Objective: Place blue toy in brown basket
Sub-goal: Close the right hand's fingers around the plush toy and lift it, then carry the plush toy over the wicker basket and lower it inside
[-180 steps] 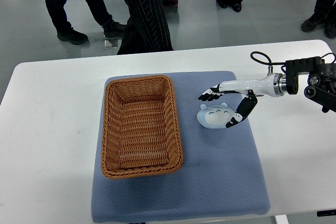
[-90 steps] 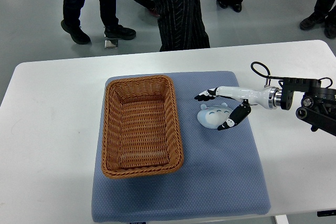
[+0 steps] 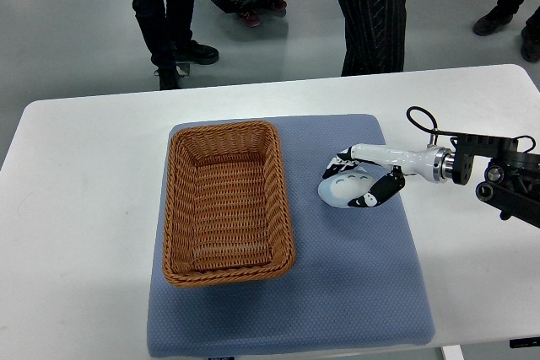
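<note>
Top view: the blue toy (image 3: 344,190) lies on the blue mat (image 3: 337,284) just right of the brown basket (image 3: 225,201), not touching it. The right robot hand (image 3: 361,180) comes in from the right edge and wraps the toy, its fingers (image 3: 342,158) curled over the far side and the thumb against the near side, clamped on it. The mat lies on the white table (image 3: 76,208). People's legs (image 3: 160,14) stand beyond.
</note>
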`<action>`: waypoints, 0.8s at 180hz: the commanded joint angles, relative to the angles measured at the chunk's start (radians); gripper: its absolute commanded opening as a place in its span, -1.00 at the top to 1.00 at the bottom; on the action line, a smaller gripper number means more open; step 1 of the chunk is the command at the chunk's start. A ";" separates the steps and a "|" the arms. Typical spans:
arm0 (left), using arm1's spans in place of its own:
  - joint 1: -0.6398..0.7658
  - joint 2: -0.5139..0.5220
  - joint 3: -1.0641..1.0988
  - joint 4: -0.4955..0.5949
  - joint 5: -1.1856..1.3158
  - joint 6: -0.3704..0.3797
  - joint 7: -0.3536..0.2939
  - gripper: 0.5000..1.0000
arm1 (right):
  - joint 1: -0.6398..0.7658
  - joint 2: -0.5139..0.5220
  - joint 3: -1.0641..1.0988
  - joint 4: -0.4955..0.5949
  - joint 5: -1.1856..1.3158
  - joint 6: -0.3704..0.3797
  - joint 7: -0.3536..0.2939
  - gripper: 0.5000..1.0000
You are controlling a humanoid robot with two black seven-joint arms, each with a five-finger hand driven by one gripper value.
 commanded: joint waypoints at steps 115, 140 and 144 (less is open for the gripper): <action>0.000 0.000 0.000 0.000 0.000 0.000 0.000 -1.00 | 0.141 0.021 0.020 0.006 0.024 0.000 0.190 1.00; -0.002 0.000 0.000 0.000 0.000 0.000 0.000 -1.00 | 0.172 0.082 0.018 0.006 0.024 0.000 0.190 1.00; 0.000 0.000 0.000 0.000 0.000 0.000 -0.001 -1.00 | 0.180 0.099 0.018 0.004 0.024 0.000 0.189 1.00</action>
